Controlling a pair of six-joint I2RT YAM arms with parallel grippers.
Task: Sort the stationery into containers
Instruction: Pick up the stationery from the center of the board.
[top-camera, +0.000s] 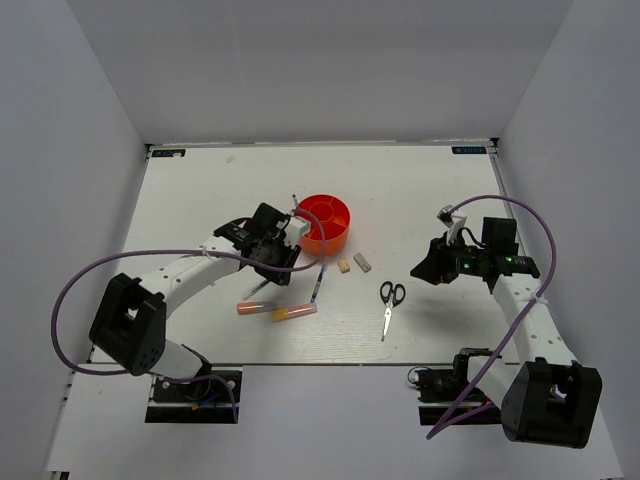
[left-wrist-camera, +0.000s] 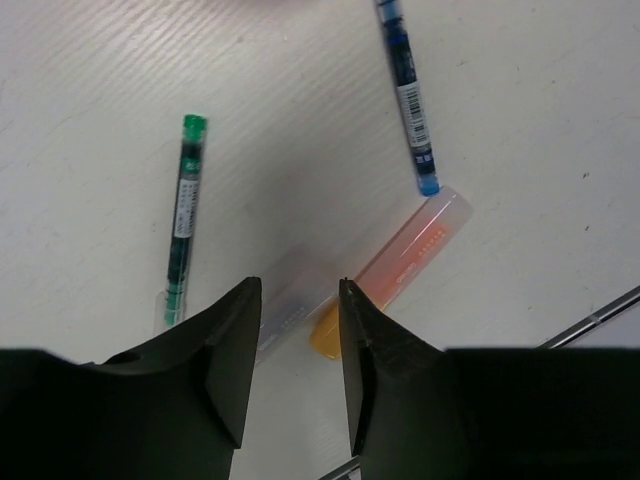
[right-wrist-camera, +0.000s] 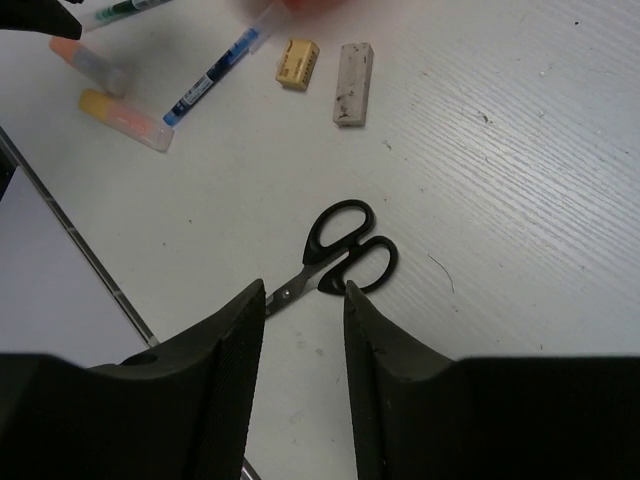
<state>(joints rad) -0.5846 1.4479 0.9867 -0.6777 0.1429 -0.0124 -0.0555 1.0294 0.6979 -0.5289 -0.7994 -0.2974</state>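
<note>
The round orange-red organizer (top-camera: 325, 222) stands at the middle back of the table. My left gripper (top-camera: 268, 258) hovers just left of it, open and empty (left-wrist-camera: 298, 290), above two marker tubes: an orange one (left-wrist-camera: 415, 248) and a clearer one (left-wrist-camera: 285, 305). A green pen (left-wrist-camera: 185, 215) and a blue pen (left-wrist-camera: 408, 95) lie beside them. My right gripper (top-camera: 422, 268) is open and empty (right-wrist-camera: 305, 290), just right of and above the black-handled scissors (right-wrist-camera: 335, 255). Two beige erasers (right-wrist-camera: 298, 62) (right-wrist-camera: 352, 82) lie between the pens and the scissors.
The stationery lies in a loose row in front of the organizer: tubes (top-camera: 255, 308) (top-camera: 293, 313), blue pen (top-camera: 319, 283), erasers (top-camera: 344, 267), scissors (top-camera: 390, 300). White walls close the table on three sides. The table's near edge (top-camera: 330, 362) runs just in front of the tubes.
</note>
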